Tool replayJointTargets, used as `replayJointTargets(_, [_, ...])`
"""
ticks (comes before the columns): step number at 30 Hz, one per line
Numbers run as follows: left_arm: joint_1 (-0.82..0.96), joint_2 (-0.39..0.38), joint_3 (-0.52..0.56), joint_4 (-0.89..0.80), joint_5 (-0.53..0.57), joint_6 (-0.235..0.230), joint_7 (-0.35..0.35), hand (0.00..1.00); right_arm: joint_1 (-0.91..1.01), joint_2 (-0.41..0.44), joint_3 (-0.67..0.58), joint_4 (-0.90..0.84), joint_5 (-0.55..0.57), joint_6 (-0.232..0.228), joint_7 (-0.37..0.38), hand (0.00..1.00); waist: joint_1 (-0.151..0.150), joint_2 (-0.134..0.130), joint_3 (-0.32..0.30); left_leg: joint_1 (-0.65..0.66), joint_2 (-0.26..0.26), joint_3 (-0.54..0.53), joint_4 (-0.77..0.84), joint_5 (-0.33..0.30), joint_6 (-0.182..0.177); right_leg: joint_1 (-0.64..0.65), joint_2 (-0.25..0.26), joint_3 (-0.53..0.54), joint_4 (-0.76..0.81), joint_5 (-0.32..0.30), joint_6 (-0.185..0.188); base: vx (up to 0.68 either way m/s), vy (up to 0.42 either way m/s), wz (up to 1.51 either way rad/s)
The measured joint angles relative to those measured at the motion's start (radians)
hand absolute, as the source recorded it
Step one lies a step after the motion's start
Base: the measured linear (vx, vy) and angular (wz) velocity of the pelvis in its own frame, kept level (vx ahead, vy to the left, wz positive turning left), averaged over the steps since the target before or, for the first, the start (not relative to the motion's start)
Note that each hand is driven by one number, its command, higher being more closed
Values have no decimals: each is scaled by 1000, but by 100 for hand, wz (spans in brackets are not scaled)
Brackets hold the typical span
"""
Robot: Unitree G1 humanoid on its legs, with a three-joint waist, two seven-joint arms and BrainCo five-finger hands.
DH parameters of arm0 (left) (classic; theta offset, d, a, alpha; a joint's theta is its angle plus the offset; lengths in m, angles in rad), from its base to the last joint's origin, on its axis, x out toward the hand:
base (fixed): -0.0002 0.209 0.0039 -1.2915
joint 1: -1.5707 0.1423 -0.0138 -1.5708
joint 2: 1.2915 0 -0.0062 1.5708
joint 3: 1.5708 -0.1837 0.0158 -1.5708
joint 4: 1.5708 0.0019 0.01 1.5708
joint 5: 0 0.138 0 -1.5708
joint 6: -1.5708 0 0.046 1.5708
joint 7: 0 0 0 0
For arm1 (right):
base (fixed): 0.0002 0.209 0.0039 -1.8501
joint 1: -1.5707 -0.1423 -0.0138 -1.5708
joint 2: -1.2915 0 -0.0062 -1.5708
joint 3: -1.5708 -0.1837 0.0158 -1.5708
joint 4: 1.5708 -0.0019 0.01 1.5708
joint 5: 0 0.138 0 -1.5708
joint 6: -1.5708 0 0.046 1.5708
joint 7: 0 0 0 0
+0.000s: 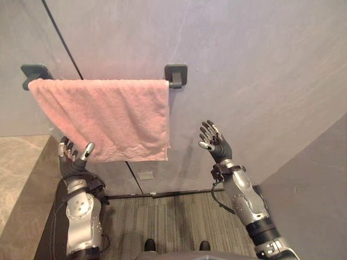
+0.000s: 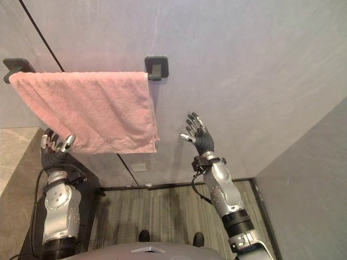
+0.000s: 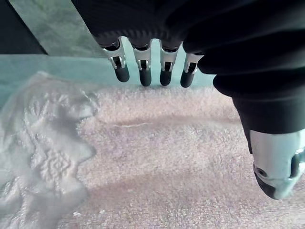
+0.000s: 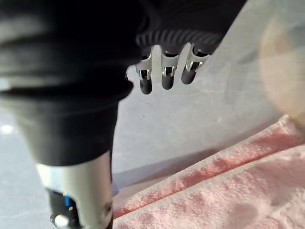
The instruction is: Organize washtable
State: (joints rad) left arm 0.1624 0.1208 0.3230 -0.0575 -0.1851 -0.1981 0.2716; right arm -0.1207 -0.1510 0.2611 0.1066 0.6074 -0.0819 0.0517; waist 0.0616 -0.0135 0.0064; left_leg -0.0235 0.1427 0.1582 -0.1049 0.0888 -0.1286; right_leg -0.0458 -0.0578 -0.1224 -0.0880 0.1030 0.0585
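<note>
Item 1, pink terry towel (image 1: 105, 116) — draped over a wall-mounted rail and hanging flat against the grey wall (image 1: 260, 65). Its top edge runs level along the rail and its lower hem is slightly uneven. The left side hangs a little shorter than the right.

Item 2, rail brackets. A dark grey bracket (image 1: 33, 72) sits at the towel's upper left corner. A second bracket (image 1: 176, 73) sits just past the upper right corner, with a short bare stub of rail showing beside it.

Item 3, left hand (image 1: 70, 158) — raised at the towel's lower left corner, palm toward the cloth. The fingers are straight and the thumb is set apart, with nothing gripped. The thumb tip overlaps the hem in the head views, but whether it touches cannot be told.

Item 4, right hand (image 1: 217, 143). It is raised to the right of the towel's lower right corner, clear of the cloth. The fingers are spread and relaxed, and it holds nothing.

Item 5, surroundings. A small pale wall plate (image 1: 145, 175) sits below the towel's hem, and a marbled stone counter (image 1: 16, 173) lies to the towel's lower left. A striped grey floor (image 1: 173, 216) lies well below the towel.
</note>
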Motion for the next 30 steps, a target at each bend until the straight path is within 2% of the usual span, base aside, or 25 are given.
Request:
replayJointTargets(3, [99, -32, -17, -75, -7, -8, -42, 0, 50, -21, 60, -39, 0, -1, 53, 0, -1, 4, -4, 0, -1, -2, 0, 1, 1, 1, -1, -2, 0, -4, 4, 5, 0, 1])
replayJointTargets(6, [184, -31, -97, -114, -68, -24, -136, 0, 71, -72, 161, -34, 0, 2, 133, 0, 1, 17, -13, -1, -4, -10, 0, 1, 1, 5, -5, -7, 1, -7, 7, 5, 10, 9])
replayJointTargets(8, [212, 12, -176, -114, -153, -29, -244, 0, 49, -129, 261, -15, -1, 8, 200, 0, 3, 26, -19, -1, -6, -17, 0, -4, -1, 6, -8, -18, 9, -13, 8, -20, 16, 14])
replayJointTargets(10, [210, 61, -212, -114, -210, -32, -306, 0, 12, -155, 323, 15, -3, 9, 231, 0, 3, 29, -21, -1, -6, -18, 0, -4, -3, 8, -8, -25, 11, -14, 8, -32, 14, 9])
replayJointTargets(11, [204, 96, -229, -114, -287, -33, -360, 0, -22, -168, 365, 33, 0, 19, 242, 0, 4, 30, -23, -1, -6, -18, 0, -3, -4, 8, -8, -24, 11, -14, 7, -42, 11, 2])
replayJointTargets(13, [185, 137, -249, -114, -395, -35, -412, 0, -84, -183, 437, 50, 1, 21, 260, 0, 5, 30, -23, -1, -6, -17, 0, -3, -4, 8, -9, -24, 11, -17, 4, -41, 11, -2])
replayJointTargets(16, [148, 176, -282, -114, -505, -35, -453, 0, -143, -184, 504, 50, 2, 22, 285, 0, 11, 30, -23, 0, -6, -17, 0, -2, -5, 8, -9, -24, 14, -17, 3, 0, 0, 0])
replayJointTargets(21, [51, 229, -295, -146, -583, -36, -480, 0, -237, -176, 580, 83, 20, 29, 302, 0, 33, 32, -23, 3, -7, -18, 0, 2, -4, 9, -9, -25, 20, -13, 8, 0, 0, 0])
replayJointTargets(24, [-51, 274, -316, -108, -620, -46, -481, 0, -307, -131, 614, 156, 44, 46, 299, 0, 38, 35, -21, 7, -4, -27, 0, 5, 1, 14, -10, -24, 26, -12, 0, 1, -1, 4])
replayJointTargets(26, [-204, 317, -370, 41, -664, -41, -474, 0, -389, -53, 644, 250, 90, 50, 287, 0, 45, 36, -21, 4, -3, -32, 6, 6, -1, 14, -8, -25, 25, -10, -1, -4, 0, 6])
replayJointTargets(30, [-363, 334, -372, 155, -711, -41, -444, 0, -471, 30, 646, 370, 121, 50, 245, 0, 55, 37, -19, 1, -2, -33, 10, 8, -2, 12, -7, -24, 24, -7, -2, 0, 0, 0])
